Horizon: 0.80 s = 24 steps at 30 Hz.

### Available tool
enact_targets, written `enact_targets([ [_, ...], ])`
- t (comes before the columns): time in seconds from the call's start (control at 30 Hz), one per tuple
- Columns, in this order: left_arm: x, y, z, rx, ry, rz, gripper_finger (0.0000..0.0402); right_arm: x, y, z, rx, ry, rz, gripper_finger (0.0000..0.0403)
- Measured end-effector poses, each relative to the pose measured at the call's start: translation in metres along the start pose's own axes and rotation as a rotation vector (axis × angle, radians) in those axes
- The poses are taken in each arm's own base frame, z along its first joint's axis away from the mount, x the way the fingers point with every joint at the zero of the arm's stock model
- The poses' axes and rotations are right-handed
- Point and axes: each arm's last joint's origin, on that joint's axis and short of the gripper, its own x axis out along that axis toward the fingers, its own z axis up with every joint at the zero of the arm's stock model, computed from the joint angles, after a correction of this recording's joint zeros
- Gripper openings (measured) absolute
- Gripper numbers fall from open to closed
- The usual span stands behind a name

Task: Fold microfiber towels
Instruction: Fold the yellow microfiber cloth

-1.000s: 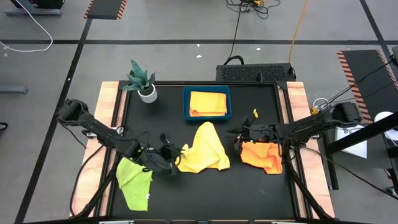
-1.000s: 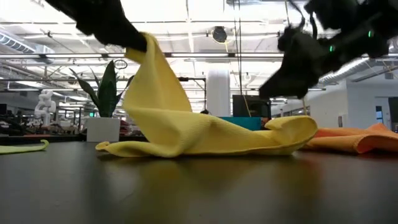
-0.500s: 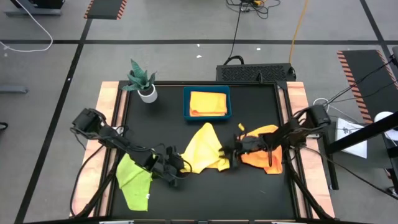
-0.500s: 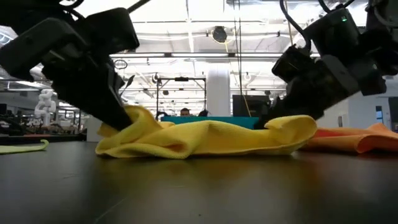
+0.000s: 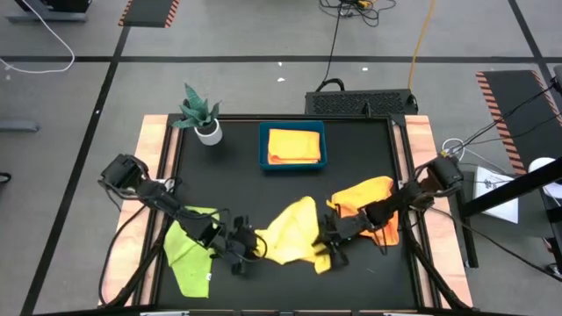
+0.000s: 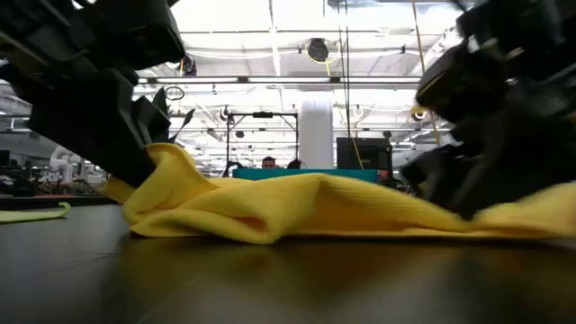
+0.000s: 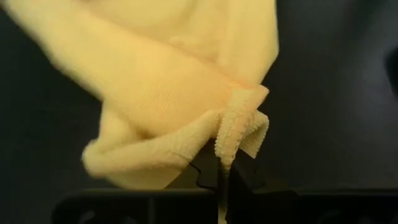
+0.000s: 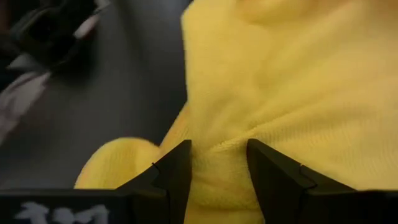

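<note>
L hand (image 5: 239, 249) pinched tight on the yellow towel (image 5: 290, 233) corner, R hand (image 5: 328, 245) half-open w/ a fold between its fingers, at the bench front. Both low, towel bunched between. Best: pull corners apart evenly, keep it flat, clear of the orange towel (image 5: 367, 204).

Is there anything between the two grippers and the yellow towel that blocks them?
No, nothing visible does. The left gripper is shut on an edge of the yellow towel, and the right gripper has a fold of the towel between its fingers at the other side.
</note>
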Motion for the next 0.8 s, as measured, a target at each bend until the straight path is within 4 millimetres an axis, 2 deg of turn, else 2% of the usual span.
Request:
enact_targets([
  [0.07, -0.001, -0.002, -0.001, 0.007, 0.001, -0.006, 0.0012, -0.006, 0.005, 0.005, -0.007, -0.016, 0.025, 0.0148],
  [0.2, -0.001, -0.004, -0.003, 0.014, 0.007, -0.009, 0.0004, -0.025, 0.009, 0.028, -0.026, -0.108, 0.030, 0.0148],
  [0.27, -0.001, -0.004, -0.003, 0.015, 0.007, -0.009, 0.0007, -0.036, 0.009, 0.037, -0.060, -0.155, -0.029, 0.0148],
  [0.33, -0.001, -0.005, -0.003, 0.015, 0.005, -0.011, 0.0011, -0.047, 0.004, 0.046, -0.083, -0.207, -0.165, 0.0148],
  [0.43, -0.001, -0.005, -0.003, 0.019, 0.005, -0.011, 0.0010, -0.057, -0.013, 0.050, -0.075, -0.212, -0.385, 0.0148],
  [0.5, -0.001, -0.005, -0.003, 0.025, 0.003, -0.011, 0.0004, -0.059, -0.028, 0.049, -0.049, -0.181, -0.444, 0.0148],
  [0.67, -0.001, -0.005, -0.003, 0.028, 0.005, -0.009, 0.0010, -0.052, -0.067, 0.043, 0.034, -0.109, -0.373, 0.0148],
  [0.8, -0.002, -0.004, -0.003, 0.031, 0.004, -0.005, 0.0004, -0.050, -0.089, 0.038, 0.061, -0.076, -0.374, 0.0149],
])
